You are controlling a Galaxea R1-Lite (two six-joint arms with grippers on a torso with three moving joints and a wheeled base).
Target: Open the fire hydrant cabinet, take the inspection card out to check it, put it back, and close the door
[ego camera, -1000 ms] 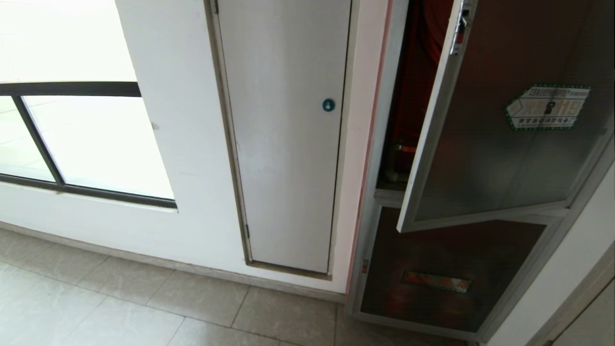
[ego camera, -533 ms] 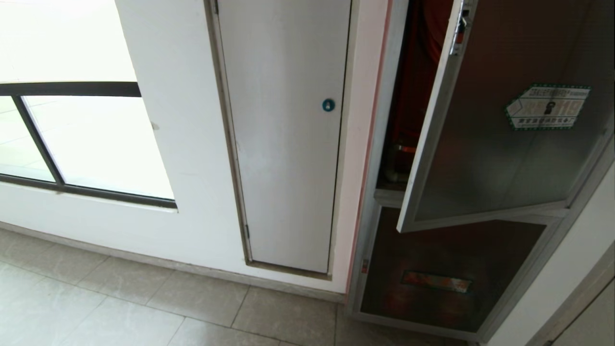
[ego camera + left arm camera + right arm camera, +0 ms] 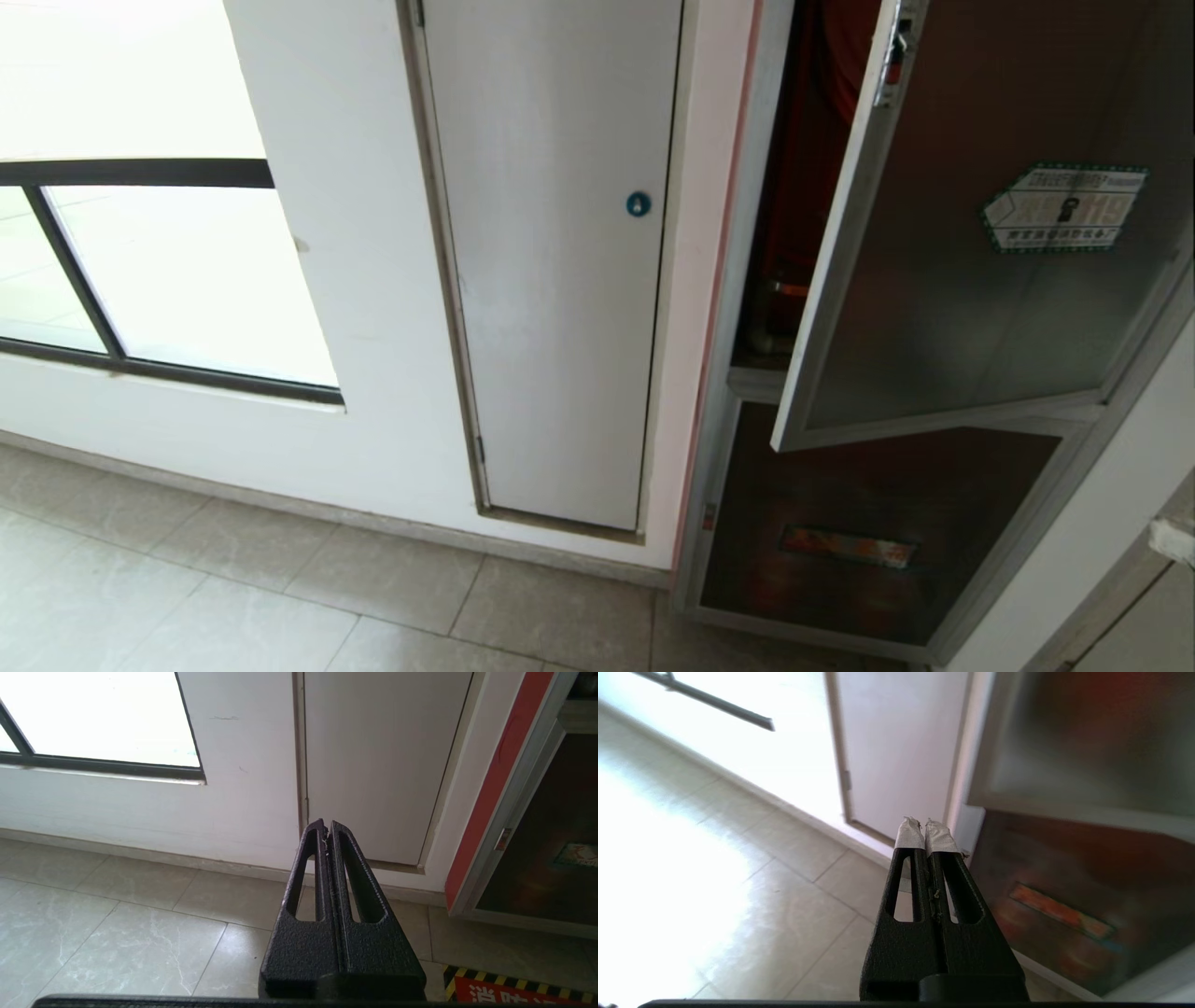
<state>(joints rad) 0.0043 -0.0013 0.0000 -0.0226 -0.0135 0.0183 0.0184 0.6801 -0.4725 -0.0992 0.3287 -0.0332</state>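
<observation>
A bright window (image 3: 168,280) lies far left of the fire hydrant cabinet (image 3: 738,392); a plain white door (image 3: 560,280) with a blue lock (image 3: 638,203) stands just left of it. The cabinet's door (image 3: 971,280) hangs ajar, a sticker (image 3: 1064,207) on its glass, red showing inside. The left gripper (image 3: 327,828) is pressed together, empty, low before the white door. The right gripper (image 3: 926,828), taped tips together, empty, points at the base of the white door.
</observation>
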